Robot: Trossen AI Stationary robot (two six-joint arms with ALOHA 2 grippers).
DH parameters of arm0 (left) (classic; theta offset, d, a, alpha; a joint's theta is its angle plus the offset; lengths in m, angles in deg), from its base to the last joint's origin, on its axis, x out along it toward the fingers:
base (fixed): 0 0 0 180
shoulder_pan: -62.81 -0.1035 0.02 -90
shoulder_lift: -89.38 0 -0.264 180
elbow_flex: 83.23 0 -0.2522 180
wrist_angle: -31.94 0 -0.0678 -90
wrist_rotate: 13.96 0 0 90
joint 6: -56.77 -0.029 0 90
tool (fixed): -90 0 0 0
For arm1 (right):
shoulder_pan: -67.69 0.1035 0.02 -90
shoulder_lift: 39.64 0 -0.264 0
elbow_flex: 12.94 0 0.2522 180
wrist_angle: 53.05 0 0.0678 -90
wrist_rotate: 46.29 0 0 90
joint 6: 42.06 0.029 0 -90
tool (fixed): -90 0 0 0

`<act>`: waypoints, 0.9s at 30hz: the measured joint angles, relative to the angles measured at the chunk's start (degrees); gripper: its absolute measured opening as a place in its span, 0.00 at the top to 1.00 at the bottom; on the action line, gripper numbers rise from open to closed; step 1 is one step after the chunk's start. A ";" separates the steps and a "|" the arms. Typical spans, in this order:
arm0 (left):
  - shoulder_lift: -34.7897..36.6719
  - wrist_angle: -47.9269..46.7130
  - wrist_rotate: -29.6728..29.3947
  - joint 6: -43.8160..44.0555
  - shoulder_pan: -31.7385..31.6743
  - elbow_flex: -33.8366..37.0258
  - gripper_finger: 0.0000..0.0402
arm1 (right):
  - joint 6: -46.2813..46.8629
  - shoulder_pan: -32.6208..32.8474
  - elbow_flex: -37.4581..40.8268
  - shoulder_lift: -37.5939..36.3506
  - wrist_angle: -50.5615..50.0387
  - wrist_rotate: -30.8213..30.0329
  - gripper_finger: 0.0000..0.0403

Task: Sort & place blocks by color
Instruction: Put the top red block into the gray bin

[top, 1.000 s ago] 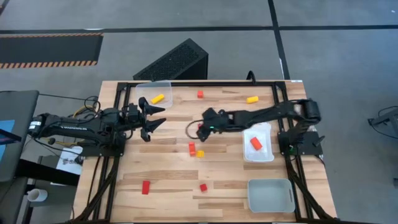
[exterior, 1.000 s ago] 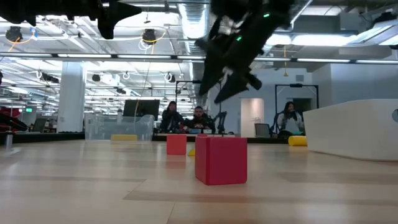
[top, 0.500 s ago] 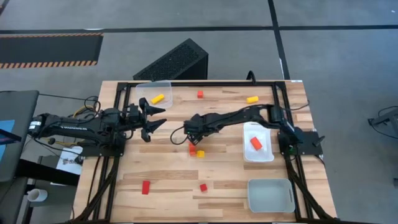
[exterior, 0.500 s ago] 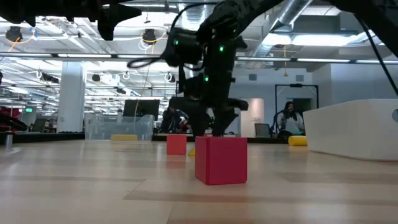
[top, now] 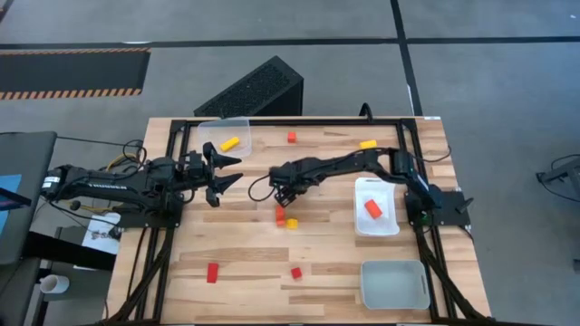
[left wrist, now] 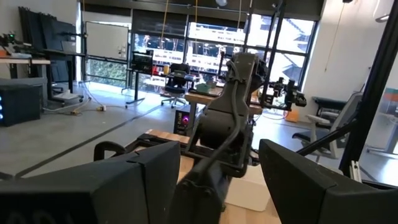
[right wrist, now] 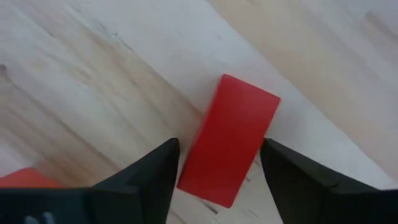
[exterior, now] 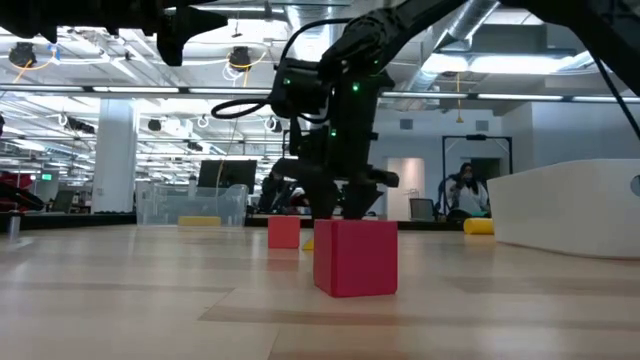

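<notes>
Reaching mid-table, the right gripper (right wrist: 217, 180) straddles a red block (right wrist: 231, 146).

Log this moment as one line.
right hand open, straddling red bar mid-table | left hand open, parked at table's left | orange block in white tray | stage: pre-grasp

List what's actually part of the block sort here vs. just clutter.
In play:
red bar between the fingers of the open right pincer
loose red cube and yellow block
clear tray, white tray, grey tray

Lying about:
black box on the floor
person in the room behind
left pincer, idle
</notes>
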 joint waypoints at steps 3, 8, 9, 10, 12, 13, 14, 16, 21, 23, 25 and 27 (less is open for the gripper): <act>0.00 0.01 0.00 0.06 0.00 0.00 0.48 | -2.15 -0.32 0.00 -0.02 0.61 2.30 0.49; 0.00 -0.01 0.02 0.06 0.00 0.00 0.48 | -5.50 -0.35 -0.06 -0.22 0.13 2.48 0.72; 0.00 -0.01 0.02 0.06 0.00 0.00 0.48 | -6.52 -0.33 -0.07 -0.41 -0.52 2.24 0.73; 0.00 0.01 0.02 0.06 0.00 0.00 0.48 | -7.36 -0.33 0.02 -0.89 -1.72 1.66 0.73; 0.00 -0.03 0.02 0.33 0.00 0.00 0.48 | -8.27 0.23 0.09 -2.11 -4.28 0.10 0.73; 0.02 -0.22 0.02 0.44 0.00 0.00 0.48 | -8.51 0.63 0.14 -3.20 -5.77 -1.04 0.73; 0.01 -0.55 0.02 0.47 0.00 0.00 0.48 | -8.57 1.19 0.15 -4.64 -7.28 -1.90 0.73; 0.01 -0.88 0.02 0.47 0.00 0.00 0.48 | -8.65 2.93 0.04 -7.75 -9.93 -4.55 0.73; 0.02 -1.23 0.00 0.53 0.00 0.00 0.48 | -8.67 9.75 0.07 -15.38 -14.85 -9.10 0.73; 0.02 -1.39 0.01 0.80 0.00 0.00 0.48 | -7.51 12.76 1.23 -19.26 -15.37 -11.02 0.72; 0.02 -1.39 0.02 0.84 0.00 0.00 0.48 | -5.49 15.52 4.98 -23.91 -13.69 -11.76 0.71; 0.02 -1.36 0.00 0.92 0.00 0.00 0.48 | -3.93 18.35 10.83 -29.21 -10.36 -11.62 0.71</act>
